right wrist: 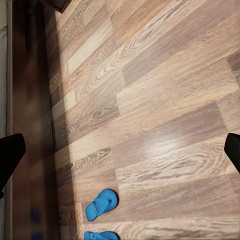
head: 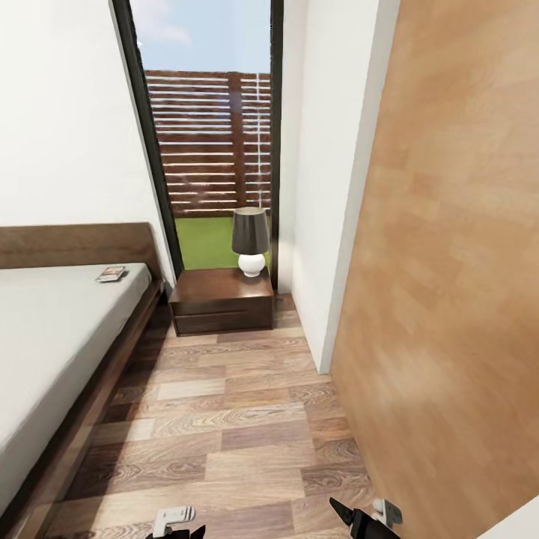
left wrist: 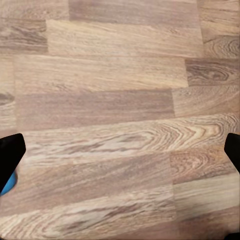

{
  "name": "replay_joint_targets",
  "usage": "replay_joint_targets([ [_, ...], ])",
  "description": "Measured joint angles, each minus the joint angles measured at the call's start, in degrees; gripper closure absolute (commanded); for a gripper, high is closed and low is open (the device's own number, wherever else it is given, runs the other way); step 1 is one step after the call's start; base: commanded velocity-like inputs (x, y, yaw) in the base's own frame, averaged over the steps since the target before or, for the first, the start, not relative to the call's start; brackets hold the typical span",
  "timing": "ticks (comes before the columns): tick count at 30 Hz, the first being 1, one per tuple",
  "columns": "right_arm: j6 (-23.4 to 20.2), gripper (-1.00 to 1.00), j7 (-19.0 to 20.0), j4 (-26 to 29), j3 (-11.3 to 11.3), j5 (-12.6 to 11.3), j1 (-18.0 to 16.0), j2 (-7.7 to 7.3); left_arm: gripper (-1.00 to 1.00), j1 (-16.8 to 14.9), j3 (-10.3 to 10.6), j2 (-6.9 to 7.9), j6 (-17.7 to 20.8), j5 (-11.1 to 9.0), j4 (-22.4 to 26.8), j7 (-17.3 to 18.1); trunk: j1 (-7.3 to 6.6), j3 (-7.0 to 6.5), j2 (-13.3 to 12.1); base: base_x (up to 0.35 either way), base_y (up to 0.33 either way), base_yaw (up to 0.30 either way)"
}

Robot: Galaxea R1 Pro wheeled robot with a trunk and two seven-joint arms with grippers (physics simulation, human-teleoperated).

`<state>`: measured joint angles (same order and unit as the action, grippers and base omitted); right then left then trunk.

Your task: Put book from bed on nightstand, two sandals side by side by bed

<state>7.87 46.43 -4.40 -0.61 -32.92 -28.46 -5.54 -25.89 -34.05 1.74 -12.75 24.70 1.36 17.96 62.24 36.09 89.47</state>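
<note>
The book [head: 112, 274] lies on the pale mattress of the bed [head: 45, 352], close to the headboard. Past the bed's corner stands a dark nightstand [head: 222, 301] under the window. Two blue sandals [right wrist: 101, 204] [right wrist: 101, 235] lie on the plank floor beside the dark bed frame [right wrist: 27, 125], one close behind the other. My right gripper [right wrist: 120, 152] hangs open above the floor, apart from them. The left gripper [left wrist: 120, 150] is open over bare planks, with a sliver of blue [left wrist: 7, 185] by one finger. Both grippers [head: 176, 524] [head: 367, 516] peek in at the head view's lower edge.
A lamp [head: 250, 241] with a dark shade stands on the nightstand. A white wall [head: 329, 224] and a large light-wood panel [head: 457, 284] close off the right side. A strip of plank floor [head: 224, 419] runs between bed and wall toward the tall window [head: 213, 135].
</note>
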Motion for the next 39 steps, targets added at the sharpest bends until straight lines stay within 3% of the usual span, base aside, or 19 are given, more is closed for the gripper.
replay_joint_targets([
  [15,0.0,-1.00,0.1,0.0,-0.1,0.1,0.0,0.00,-1.00,0.0,0.0,0.00,0.0,0.0,0.0,0.0,0.01,0.00,0.0,0.017,0.000,0.000],
  [39,0.0,-1.00,0.0,0.0,-0.1,0.2,0.0,0.09,-1.00,0.0,0.1,0.00,0.0,0.0,0.0,-1.4,-0.03,0.00,0.0,0.207,0.000,0.000],
])
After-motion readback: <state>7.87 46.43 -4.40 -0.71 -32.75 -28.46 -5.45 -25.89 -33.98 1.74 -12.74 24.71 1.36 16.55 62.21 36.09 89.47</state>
